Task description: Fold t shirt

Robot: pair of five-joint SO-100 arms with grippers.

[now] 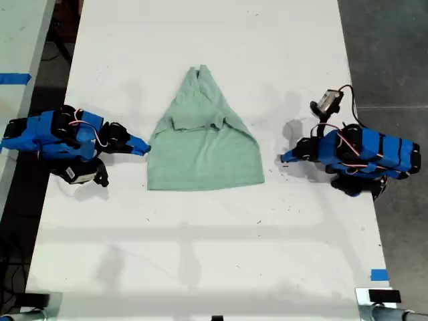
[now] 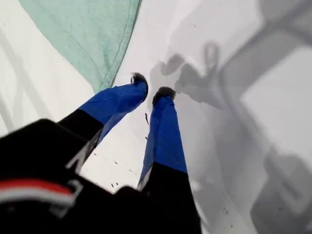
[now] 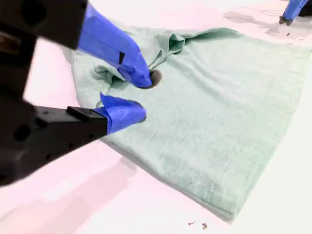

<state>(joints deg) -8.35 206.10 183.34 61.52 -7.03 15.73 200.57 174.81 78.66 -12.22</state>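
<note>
T shirt cloth sat right at the fingers of my second gripper, which you had parted to a middling width with nothing between them, poised at the garment's edge on the exterior view's left, close to a bunched, turned-in fold. My first gripper stood with only a narrow gap between its dark tips, empty, over the bare table just beside a lower corner of the t shirt on the exterior view's right. Further out, the t shirt lay in the middle of the table between the two arms, its upper part drawn in to a point and its hem spread wide toward the exterior view's bottom. The risk from there, as I judged it, was a poor pinch: if you had closed my second gripper on that bunch, it could have taken several layers or only the top one, and a lift would then have dragged the whole garment askew and undone the folds. My first gripper, being off the cloth, could have closed on nothing, or pushed the corner away. You could not tell from the wrist views whether either set of tips touched the cloth or table, and the layering under the folds, with the sleeves tucked somewhere inside, was hidden.
</note>
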